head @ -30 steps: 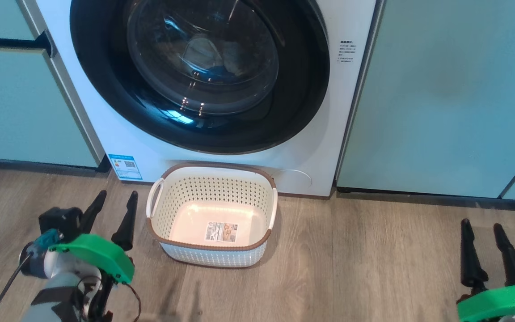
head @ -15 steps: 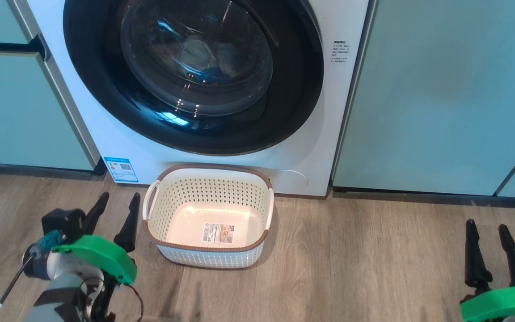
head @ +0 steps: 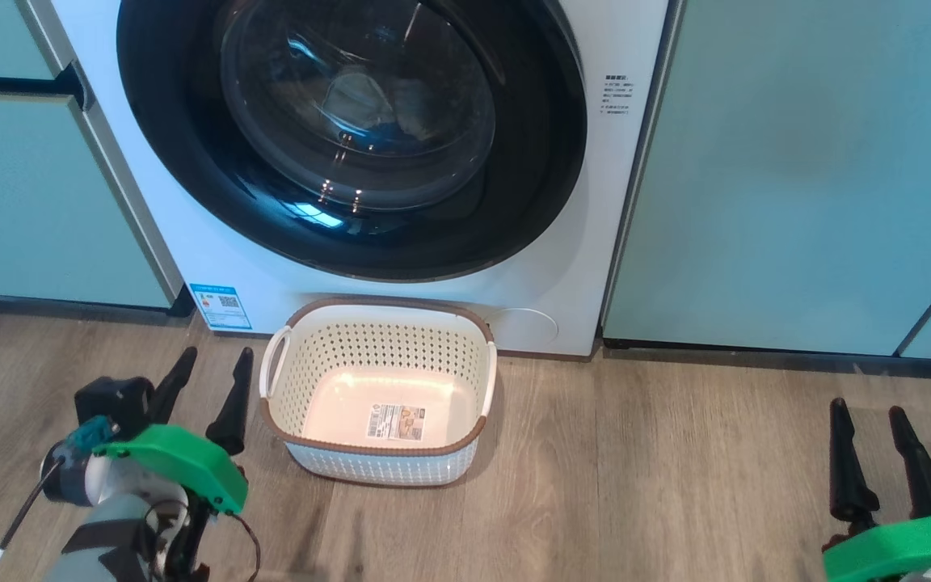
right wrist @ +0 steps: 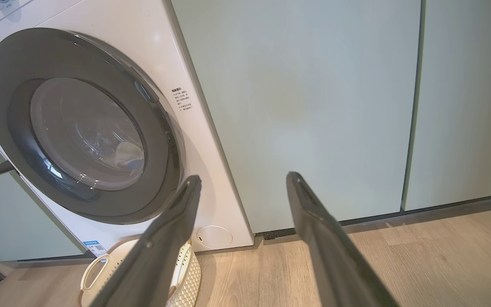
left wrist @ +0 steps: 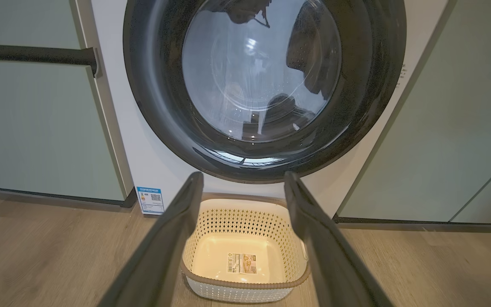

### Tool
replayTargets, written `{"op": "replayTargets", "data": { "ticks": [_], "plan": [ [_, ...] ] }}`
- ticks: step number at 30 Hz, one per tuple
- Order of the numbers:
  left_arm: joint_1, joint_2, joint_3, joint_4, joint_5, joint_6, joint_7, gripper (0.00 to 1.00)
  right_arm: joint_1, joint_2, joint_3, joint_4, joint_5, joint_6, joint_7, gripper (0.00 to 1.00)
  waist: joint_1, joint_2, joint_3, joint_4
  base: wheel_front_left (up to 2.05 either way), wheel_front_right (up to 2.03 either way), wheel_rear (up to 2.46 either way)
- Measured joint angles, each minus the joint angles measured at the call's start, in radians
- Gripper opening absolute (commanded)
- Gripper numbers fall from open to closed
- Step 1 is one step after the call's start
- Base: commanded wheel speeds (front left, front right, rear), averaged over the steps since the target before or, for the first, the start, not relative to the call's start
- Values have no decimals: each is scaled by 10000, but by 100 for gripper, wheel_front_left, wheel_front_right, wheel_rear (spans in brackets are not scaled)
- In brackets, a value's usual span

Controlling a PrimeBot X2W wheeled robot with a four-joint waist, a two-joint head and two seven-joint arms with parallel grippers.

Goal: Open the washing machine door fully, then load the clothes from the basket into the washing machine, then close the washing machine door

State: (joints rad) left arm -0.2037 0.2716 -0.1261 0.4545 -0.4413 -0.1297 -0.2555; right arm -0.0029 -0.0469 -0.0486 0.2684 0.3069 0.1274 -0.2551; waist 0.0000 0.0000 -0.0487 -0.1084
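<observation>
Far left we see a pale-green cabinet [head: 29, 202] with a dark handle bar [head: 13, 81] across it. On the near left, the left gripper [head: 213, 357] hangs over the wood floor [head: 635, 469]. Its two dark fingers [left wrist: 164, 243] are spread wide and hold nothing. It sits just left of the basket, not touching it. In the left wrist view the basket shows between those fingers.

A small blue sticker [head: 221, 305] is at the lower left corner of the washing machine [head: 570, 275], which stands white between the cabinets. The washing machine door [head: 352, 137] is closed, its black rim flat against the front. Behind the glass bowl we make out the clothes [head: 368, 101] inside the drum — a pale lump with a bit of blue. Reflections blur the detail, so we cannot tell any print.

The basket [head: 385, 356] stands upright on the floor, right in front of the machine below the door. Its far rim is close to the machine's base. Its bare bottom shows a label [head: 397, 422]. Just right of its far corner is a round flap [head: 524, 327] low on the machine's front.

Further right is a wide pale-green cabinet door [head: 797, 162]. On the near right, the right gripper [head: 866, 406] is over the floor, well apart from the basket — fingers wide apart, gripping nothing. Its wrist view looks between them at that cabinet, with the machine off to the left.
</observation>
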Motion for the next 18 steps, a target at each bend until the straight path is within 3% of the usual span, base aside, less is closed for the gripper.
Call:
{"op": "replayTargets", "data": {
  "ticks": [18],
  "plan": [
    [0, 4, 15, 13, -92, 0, 0, 100, 0, 0, 21, -10, 0, 0, 0, 100, 0, 0, 40, 126, 0, 0, 0]
  ]
}}
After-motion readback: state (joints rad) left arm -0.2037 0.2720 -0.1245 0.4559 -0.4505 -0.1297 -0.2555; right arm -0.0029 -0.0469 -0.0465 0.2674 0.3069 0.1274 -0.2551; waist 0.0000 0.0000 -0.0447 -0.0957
